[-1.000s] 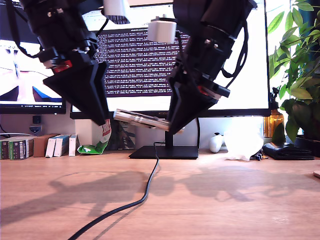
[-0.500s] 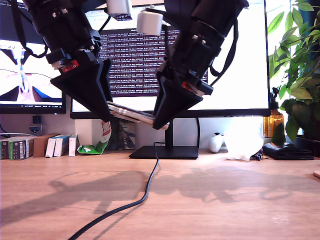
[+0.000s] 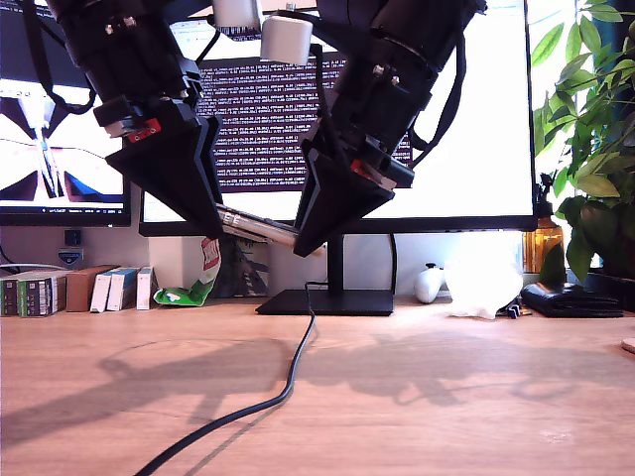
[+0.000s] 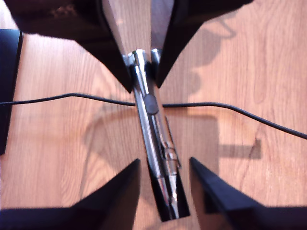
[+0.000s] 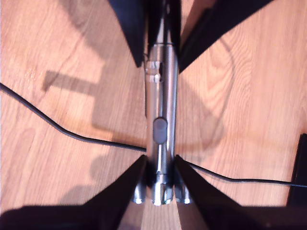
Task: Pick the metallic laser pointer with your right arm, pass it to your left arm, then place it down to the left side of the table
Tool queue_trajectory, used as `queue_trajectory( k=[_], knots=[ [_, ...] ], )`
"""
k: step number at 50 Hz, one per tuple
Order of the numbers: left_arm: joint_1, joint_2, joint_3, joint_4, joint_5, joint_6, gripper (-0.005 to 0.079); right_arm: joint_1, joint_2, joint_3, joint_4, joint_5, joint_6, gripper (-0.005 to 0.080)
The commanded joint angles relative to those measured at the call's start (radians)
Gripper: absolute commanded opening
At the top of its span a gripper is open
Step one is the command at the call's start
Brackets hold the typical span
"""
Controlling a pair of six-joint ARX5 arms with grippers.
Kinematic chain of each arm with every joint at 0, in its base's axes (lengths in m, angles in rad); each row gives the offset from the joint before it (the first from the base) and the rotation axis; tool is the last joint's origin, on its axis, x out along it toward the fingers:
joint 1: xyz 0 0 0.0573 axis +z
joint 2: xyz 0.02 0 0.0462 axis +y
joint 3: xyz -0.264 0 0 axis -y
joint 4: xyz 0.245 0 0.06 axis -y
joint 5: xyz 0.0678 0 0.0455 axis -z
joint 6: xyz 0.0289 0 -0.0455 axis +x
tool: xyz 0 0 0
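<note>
One metallic laser pointer (image 3: 258,226): my second end effector (image 5: 159,158) clamps it, my first end effector (image 4: 164,162) seemingly gapes.

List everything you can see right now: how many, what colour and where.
metallic laser pointer: one, silver, in the air between the two grippers
table: one, light-brown wood, under everything
cable: one, black, lying across the table
monitors: two, lit, at the back
plant: one, green, exterior view's right
small boxes: several, exterior view's left, at the back of the table
my first gripper: black, open around the metallic laser pointer
my second gripper: black, shut on the metallic laser pointer
</note>
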Motion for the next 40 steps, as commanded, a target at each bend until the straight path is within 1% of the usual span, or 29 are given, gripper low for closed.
queue_trajectory(
  k=[1, 8, 10, 12, 17, 22, 28, 34, 40],
  knots=[
    [-0.028, 0.011, 0.008, 0.004, 0.014, 0.006, -0.0026, 0.024, 0.011, -0.003, 0.015, -0.007, -0.006, -0.0011],
    [-0.032, 0.011, 0.008, 0.005, 0.013, 0.007, -0.0022, 0.024, 0.011, -0.003, 0.048, -0.007, -0.006, -0.0010],
    [-0.032, 0.011, 0.008, 0.005, 0.013, 0.007, -0.0022, 0.024, 0.011, -0.003, 0.058, -0.008, -0.006, 0.0002],
    [-0.033, 0.011, 0.008, 0.005, 0.012, 0.007, -0.0022, 0.024, 0.011, -0.003, 0.064, -0.007, -0.006, 0.0032],
    [-0.032, 0.011, 0.008, 0.005, 0.009, 0.007, -0.0022, 0.027, 0.011, -0.003, 0.068, -0.007, -0.006, 0.0137],
    [-0.032, 0.011, 0.008, 0.005, -0.004, 0.007, -0.0022, 0.031, 0.011, -0.003, 0.070, -0.007, -0.006, 0.0167],
    [-0.032, 0.011, 0.008, 0.005, -0.015, 0.007, -0.0022, 0.038, 0.011, -0.003, 0.072, -0.008, -0.007, 0.0253],
    [-0.032, 0.011, 0.008, 0.005, -0.015, 0.007, -0.0022, 0.044, 0.011, -0.003, 0.072, -0.007, -0.007, 0.0259],
    [-0.032, 0.011, 0.008, 0.005, -0.023, 0.006, -0.0022, 0.053, 0.011, -0.003, 0.072, -0.007, -0.008, 0.0286]
  ],
)
